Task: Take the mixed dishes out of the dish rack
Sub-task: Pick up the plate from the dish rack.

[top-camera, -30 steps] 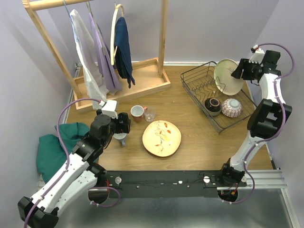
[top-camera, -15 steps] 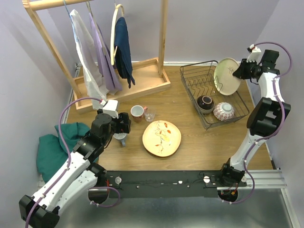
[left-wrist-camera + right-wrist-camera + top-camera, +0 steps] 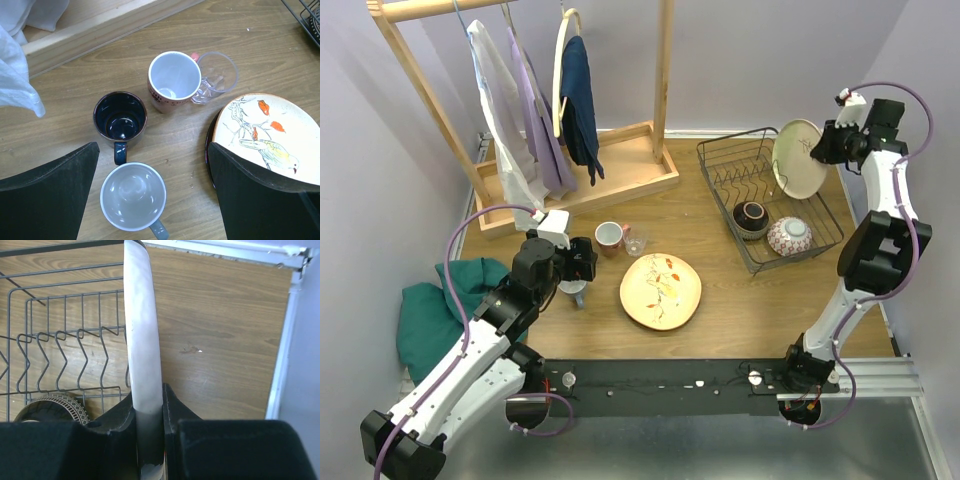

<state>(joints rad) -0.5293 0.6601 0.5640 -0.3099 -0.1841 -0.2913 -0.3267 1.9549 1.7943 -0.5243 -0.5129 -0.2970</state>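
The dark wire dish rack (image 3: 735, 138) stands at the far right. My right gripper (image 3: 830, 143) is shut on the edge of the cream plate with the twig mark (image 3: 795, 160) and holds it upright over the rack's far end. In the right wrist view the plate's rim (image 3: 141, 335) runs between my fingers, above the rack's tines (image 3: 65, 340). A dark bowl (image 3: 751, 215) and a patterned bowl (image 3: 789, 235) sit in the rack. My left gripper (image 3: 152, 165) is open above a grey mug (image 3: 133, 196), next to a dark blue mug (image 3: 120, 116), a white mug (image 3: 174, 81) and a clear glass (image 3: 216, 74).
The cream plate with a dark red rim and bird picture (image 3: 661, 290) lies flat on the table's middle. A wooden clothes rack (image 3: 575, 170) with hanging garments stands at the far left. A green cloth (image 3: 430, 305) lies off the table's left edge.
My right gripper has moved farther back and up with the plate. The dish rack and its two bowls have shifted left and swung round a little. The left arm has not moved.
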